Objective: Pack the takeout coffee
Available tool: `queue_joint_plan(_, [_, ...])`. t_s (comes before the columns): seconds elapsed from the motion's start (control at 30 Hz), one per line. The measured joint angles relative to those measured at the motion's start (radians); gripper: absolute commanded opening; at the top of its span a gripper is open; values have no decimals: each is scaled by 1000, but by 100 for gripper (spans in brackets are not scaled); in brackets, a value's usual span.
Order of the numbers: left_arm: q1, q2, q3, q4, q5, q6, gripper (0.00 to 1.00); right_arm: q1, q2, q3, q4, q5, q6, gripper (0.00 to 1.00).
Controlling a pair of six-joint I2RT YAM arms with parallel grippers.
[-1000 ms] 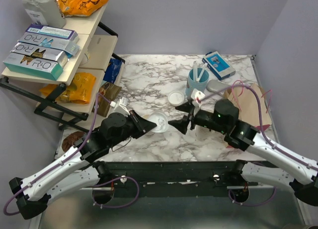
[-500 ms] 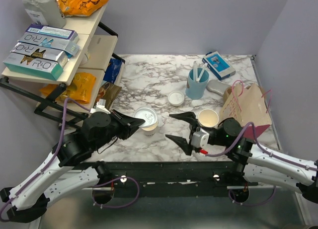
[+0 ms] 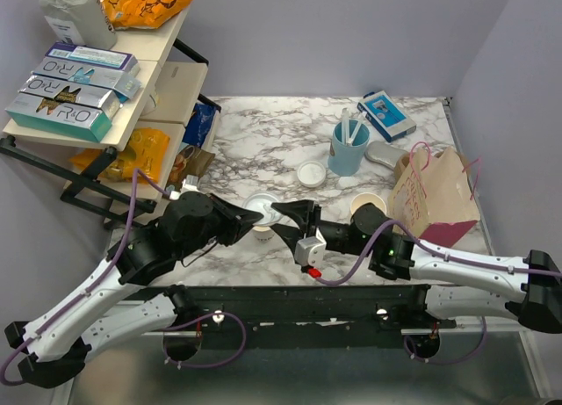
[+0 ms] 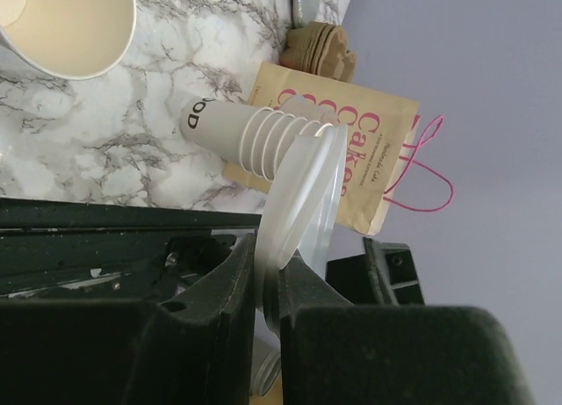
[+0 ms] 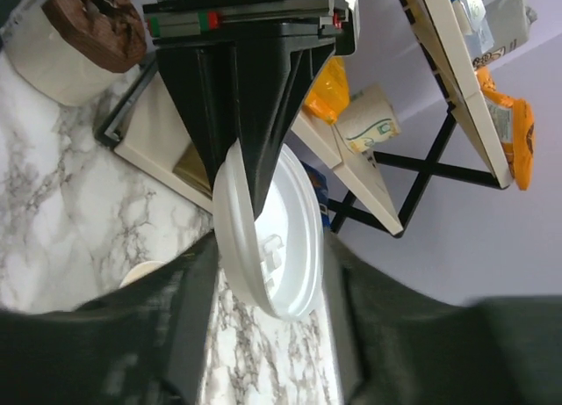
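Observation:
My left gripper [image 3: 248,213] is shut on the rim of a round white plastic lid [image 3: 261,202] and holds it on edge, off the table. The grip shows in the left wrist view [image 4: 268,256], on the lid [image 4: 303,190]. A white paper cup [image 3: 261,227] stands just below the lid; its lettering is in view. My right gripper [image 3: 288,220] is open, with one finger on each side of the lid [image 5: 277,247]. The right wrist view shows the left gripper's black fingers [image 5: 241,106] pinching the lid from above.
An open cream cup [image 3: 369,208] and a brown paper bag with pink handles [image 3: 435,194] stand at the right. A stack of paper cups [image 4: 250,133] stands by the bag. A light-blue mug [image 3: 349,147], a loose lid [image 3: 311,173] and a shelf rack [image 3: 105,97] stand behind.
My right arm has swung left and its open fingers now straddle the lid. My left gripper has kept hold of the lid and tilted it up over the cup.

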Motion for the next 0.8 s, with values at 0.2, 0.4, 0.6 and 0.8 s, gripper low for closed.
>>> queue_joint_plan(0.2, [6,-16,-1,6,-5,-2,9,3,40,17,1,15,-7,17])
queue_joint_plan(0.4, [8,-52,-14,25,-7,3,55,7,42,32,-17,2,26,9])
queue_joint_plan(0.6, [7,-64,-29,91,16,63,99,5,19,33,-38,-12,116,4])
queue_joint_plan(0.8, [7,11,32,122,63,231,99,5,-9,33,-94,-39,282,4])
